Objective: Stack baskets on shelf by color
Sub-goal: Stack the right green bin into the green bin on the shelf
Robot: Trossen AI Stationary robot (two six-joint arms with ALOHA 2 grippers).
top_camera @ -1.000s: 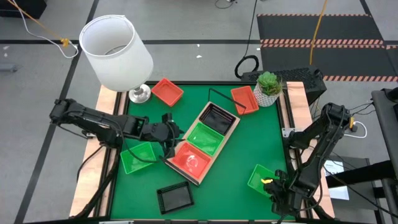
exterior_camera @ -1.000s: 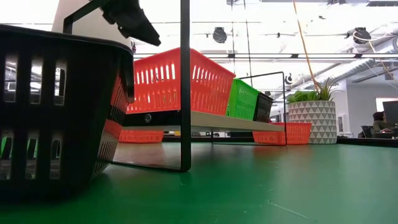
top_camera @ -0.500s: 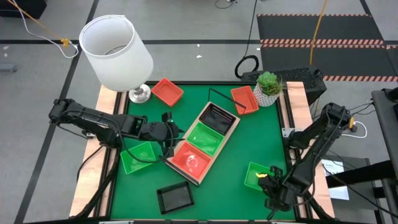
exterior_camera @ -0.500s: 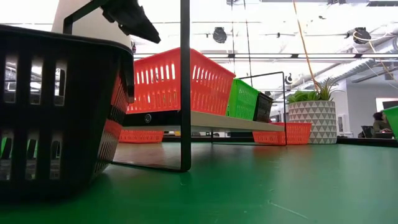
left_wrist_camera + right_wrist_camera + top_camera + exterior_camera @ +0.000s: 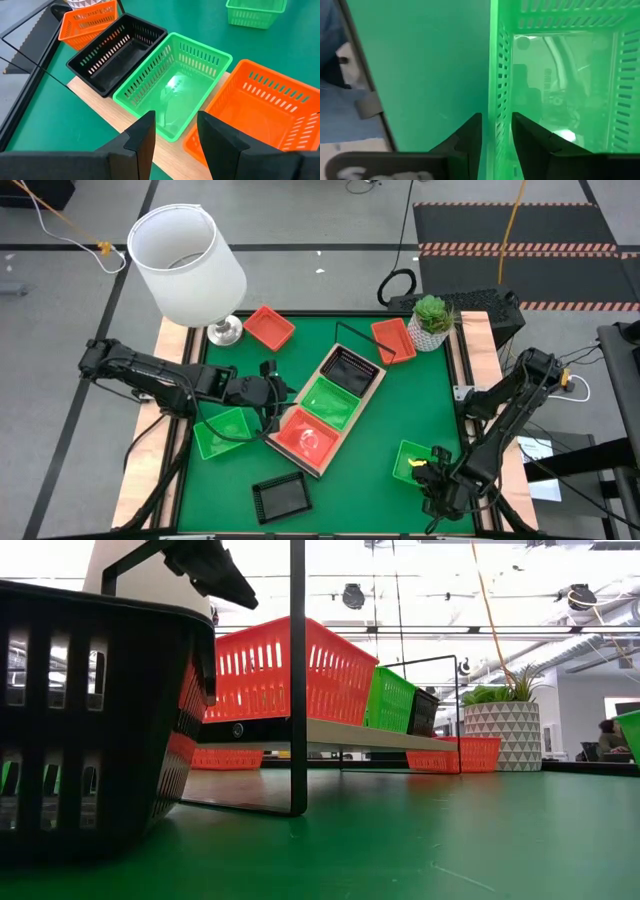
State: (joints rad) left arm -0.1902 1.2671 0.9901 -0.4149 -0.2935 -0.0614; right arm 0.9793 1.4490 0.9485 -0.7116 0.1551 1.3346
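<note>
Shelf: the long light-wood shelf board with a thin dark metal frame (image 5: pixel 326 413) lies diagonally in the middle of the green surface (image 5: pixel 380 420).
On the shelf: three slotted plastic baskets in a row, touching side by side: a black one (image 5: pixel 350 368) at the far end, a bright green one (image 5: pixel 329 400) in the middle, an orange-red one (image 5: pixel 305 435) at the near end.
Loose baskets: two orange-red baskets, one (image 5: pixel 268 326) beside the lamp base, one (image 5: pixel 392 340) next to the potted plant (image 5: pixel 432 320); a green basket (image 5: pixel 224 430) just left of the shelf under the left arm; a black basket (image 5: pixel 280 497) at the near edge of the surface.
Left gripper (image 5: pixel 175 137): hovers beside the shelf's near end, jaws parted with nothing between them, looking down on the three shelved baskets.
Right gripper (image 5: pixel 496 131): at the near right corner, jaws closing on the side wall of another bright green basket (image 5: pixel 414 461), one finger (image 5: pixel 532 137) inside the wall and the other outside.
Lamp: a white-shaded table lamp (image 5: pixel 188 265) stands at the far left corner.
</note>
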